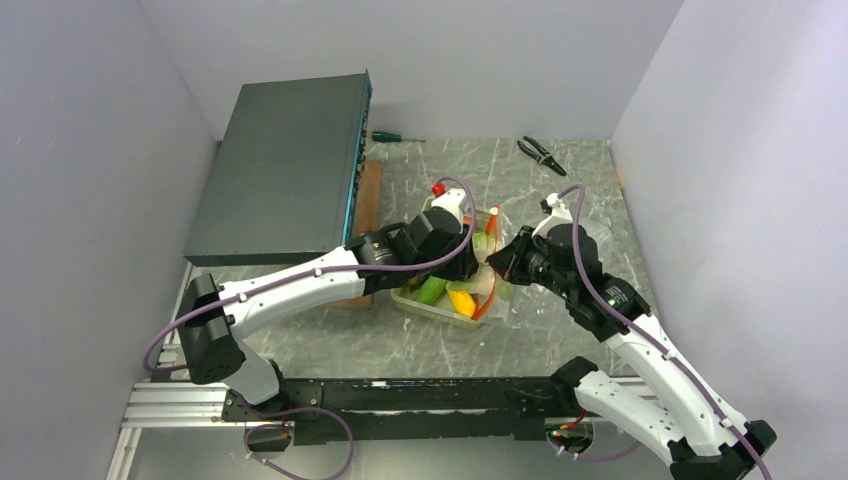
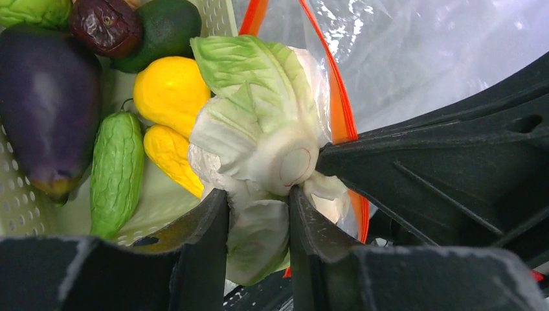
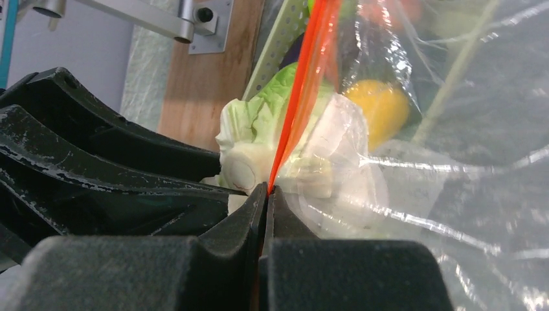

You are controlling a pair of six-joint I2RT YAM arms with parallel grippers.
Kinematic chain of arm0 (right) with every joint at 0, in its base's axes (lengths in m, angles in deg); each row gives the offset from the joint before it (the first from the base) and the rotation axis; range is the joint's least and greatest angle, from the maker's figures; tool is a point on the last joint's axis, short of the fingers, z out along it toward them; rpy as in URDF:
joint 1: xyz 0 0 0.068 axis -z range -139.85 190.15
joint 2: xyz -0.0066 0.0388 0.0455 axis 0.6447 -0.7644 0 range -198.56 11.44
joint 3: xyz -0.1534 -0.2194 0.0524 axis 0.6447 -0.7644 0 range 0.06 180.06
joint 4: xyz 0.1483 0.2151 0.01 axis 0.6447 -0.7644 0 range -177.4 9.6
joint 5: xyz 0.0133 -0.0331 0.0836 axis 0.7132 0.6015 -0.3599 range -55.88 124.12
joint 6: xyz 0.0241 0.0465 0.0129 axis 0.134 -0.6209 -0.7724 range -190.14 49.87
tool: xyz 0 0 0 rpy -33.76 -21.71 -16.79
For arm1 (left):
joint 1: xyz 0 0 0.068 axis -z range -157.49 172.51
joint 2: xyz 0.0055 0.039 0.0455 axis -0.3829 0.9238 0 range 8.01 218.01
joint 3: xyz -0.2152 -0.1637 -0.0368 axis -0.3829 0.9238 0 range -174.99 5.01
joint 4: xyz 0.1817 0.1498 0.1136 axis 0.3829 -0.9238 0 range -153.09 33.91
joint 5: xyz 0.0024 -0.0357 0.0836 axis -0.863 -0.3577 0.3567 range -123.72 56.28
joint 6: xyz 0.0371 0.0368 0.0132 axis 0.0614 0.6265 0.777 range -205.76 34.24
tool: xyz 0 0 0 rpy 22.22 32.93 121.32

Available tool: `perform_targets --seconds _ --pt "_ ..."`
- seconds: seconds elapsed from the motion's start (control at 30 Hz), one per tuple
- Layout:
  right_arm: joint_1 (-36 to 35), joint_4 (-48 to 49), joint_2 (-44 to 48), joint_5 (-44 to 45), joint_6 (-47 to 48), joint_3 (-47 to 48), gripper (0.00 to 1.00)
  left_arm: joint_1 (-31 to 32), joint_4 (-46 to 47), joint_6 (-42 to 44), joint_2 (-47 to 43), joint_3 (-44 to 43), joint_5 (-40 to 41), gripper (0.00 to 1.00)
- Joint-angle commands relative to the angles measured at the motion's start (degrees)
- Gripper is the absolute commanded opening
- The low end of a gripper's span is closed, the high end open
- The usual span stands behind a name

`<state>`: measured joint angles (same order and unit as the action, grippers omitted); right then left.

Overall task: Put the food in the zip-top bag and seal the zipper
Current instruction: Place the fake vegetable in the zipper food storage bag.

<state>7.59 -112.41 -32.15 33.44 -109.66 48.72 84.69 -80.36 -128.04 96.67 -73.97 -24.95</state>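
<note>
Nearest, the two arms rise from their bases at the front edge of the table (image 1: 330, 345) and lean inward, wrists almost meeting over its middle. The left gripper (image 2: 259, 223) has its fingers partly spread, pinching the cauliflower (image 2: 259, 129) by its lower white part. The toy's long axis runs straight out from between the fingers, with the pale green leaves pointing away from the wrist and the round cut stem turned toward the right gripper (image 3: 267, 194). That gripper has its fingers pressed tight together on the zipper (image 3: 304, 84). The zipper climbs from the pinch as a thin red-orange line, up and slightly rightward, and in the overhead view its length runs roughly near to far. The cauliflower lies against this strip, over the right side of the pale green tray (image 1: 425, 308). One side of it is bare and the other shows through the film of the zip-top bag (image 3: 453, 162); whether it has passed the mouth I cannot tell. The clear bag spreads to the right of the strip, beside the tray. Just past the cauliflower, in the tray, lie a bumpy green piece (image 2: 116, 172), a round yellow piece (image 2: 171, 91) and a purple eggplant (image 2: 45, 103). Farther back are a wooden board (image 1: 368, 195) and a large grey box (image 1: 285, 170). By the far wall lie a green-handled screwdriver (image 1: 395, 137) and black pliers (image 1: 541, 154).
</note>
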Motion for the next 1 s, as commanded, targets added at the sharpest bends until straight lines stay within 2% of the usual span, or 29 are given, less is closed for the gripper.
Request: perform_targets --seconds 0.0,0.07,0.13,0.23,0.33,0.47,0.6,0.8,0.97 --pt "-0.16 4.65 1.01 -3.85 -3.35 -0.57 0.0 0.62 5.55 -1.23 -3.13 0.25 -1.46 0.0" --pt "-0.01 5.67 1.45 -4.88 -4.67 -0.86 0.0 1.62 6.59 -0.9 -6.04 3.2 0.76 0.0" --pt "0.27 7.61 1.58 -7.11 -6.46 -1.45 0.0 3.39 12.55 1.32 -10.01 8.32 3.6 0.01" --pt "0.48 11.15 1.05 -11.59 -9.65 -2.17 0.0 4.52 25.28 7.34 -14.36 15.94 2.21 0.04" --pt "0.64 13.52 0.18 -15.01 -11.96 -1.68 0.0 4.53 29.42 13.01 -14.75 18.4 -1.31 0.04" --pt "1.71 13.87 -1.52 -15.5 -11.72 -0.04 0.0 4.54 29.91 19.59 -13.38 19.16 -8.1 0.01" --pt "3.46 16.78 -3.29 -18.03 -11.58 0.06 0.0 4.54 29.69 22.48 -13.06 20.36 -13.39 0.0" --pt "4.85 20.95 -4.62 -23.69 -8.8 1.91 0.0 4.45 27.21 26.36 -15.48 22.78 -17.36 0.0" --pt "5.02 24.08 -4.5 -24.35 -4.57 1.07 0.0 4.13 25.71 27.46 -16.86 23.93 -18.69 0.0"
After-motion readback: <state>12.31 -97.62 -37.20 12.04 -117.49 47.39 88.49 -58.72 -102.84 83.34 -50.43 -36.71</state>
